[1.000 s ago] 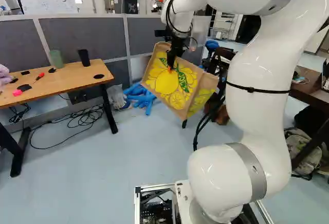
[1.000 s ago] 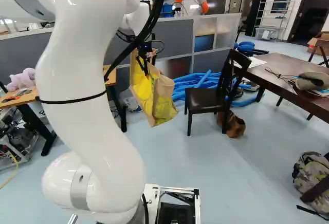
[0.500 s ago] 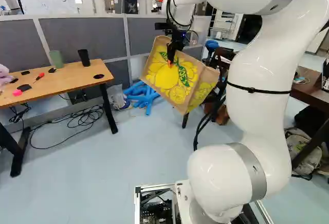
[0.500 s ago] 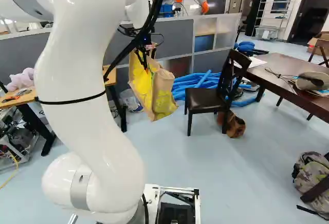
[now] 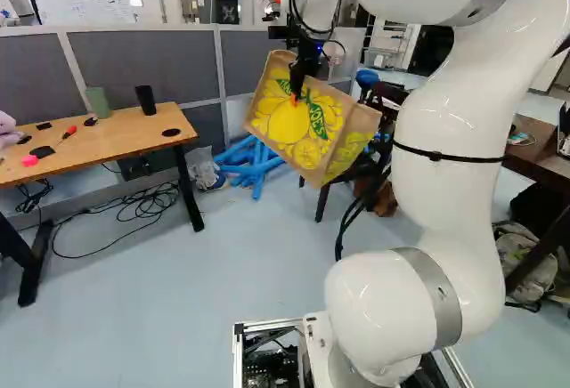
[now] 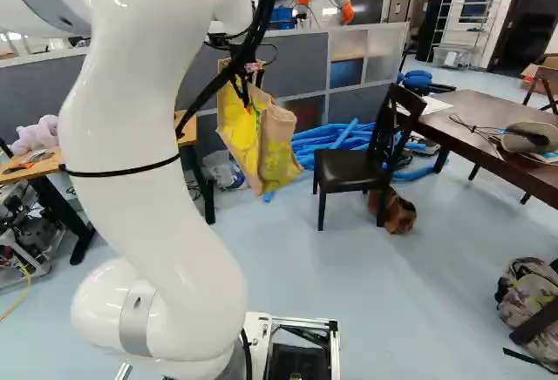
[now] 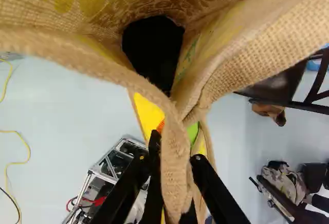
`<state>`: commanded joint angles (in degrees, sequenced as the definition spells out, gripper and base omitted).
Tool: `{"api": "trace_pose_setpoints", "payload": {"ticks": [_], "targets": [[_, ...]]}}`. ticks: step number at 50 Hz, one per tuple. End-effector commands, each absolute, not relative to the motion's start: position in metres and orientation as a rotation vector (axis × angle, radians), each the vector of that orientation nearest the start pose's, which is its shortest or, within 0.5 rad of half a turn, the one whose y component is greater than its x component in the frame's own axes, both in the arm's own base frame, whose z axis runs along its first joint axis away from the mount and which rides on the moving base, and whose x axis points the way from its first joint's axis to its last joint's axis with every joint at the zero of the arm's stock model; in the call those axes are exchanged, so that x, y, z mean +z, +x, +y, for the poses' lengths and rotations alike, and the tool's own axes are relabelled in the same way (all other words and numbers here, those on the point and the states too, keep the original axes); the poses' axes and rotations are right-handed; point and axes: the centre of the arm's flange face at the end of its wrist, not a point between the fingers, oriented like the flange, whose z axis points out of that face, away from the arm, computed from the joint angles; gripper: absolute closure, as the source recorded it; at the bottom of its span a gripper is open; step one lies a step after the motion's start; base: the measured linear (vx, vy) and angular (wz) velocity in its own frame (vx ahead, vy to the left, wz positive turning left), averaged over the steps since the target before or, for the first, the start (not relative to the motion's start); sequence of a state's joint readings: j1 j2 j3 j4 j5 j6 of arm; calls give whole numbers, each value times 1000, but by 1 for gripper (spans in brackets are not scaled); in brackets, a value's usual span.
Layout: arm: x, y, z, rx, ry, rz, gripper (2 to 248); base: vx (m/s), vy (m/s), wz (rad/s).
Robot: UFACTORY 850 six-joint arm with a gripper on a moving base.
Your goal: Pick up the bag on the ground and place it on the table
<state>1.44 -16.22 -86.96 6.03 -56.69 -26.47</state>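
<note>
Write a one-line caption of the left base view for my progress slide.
Gripper holding a tilted, fruit-printed burlap tote bag in midair, right of the light wood table.

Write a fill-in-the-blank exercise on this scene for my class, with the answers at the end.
The black gripper holds the tan woven bag, whose fruit print is mostly ____.
The bag hangs in the ____.
A green cylinder stands near a ____ one on the light wooden table.
The long tubes behind the dark wooden chair are coloured ____.
Missing words: yellow; air; black; blue.
</note>
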Motion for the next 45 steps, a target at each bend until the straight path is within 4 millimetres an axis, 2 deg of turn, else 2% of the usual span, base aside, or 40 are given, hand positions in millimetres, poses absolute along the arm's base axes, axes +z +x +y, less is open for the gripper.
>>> {"api": "trace_pose_setpoints", "payload": {"ticks": [18, 45], "targets": [[676, 588, 22, -419, -2999, -676, 227, 0, 0, 0], [678, 589, 22, -421, -2999, -677, 227, 1, 0, 0]]}}
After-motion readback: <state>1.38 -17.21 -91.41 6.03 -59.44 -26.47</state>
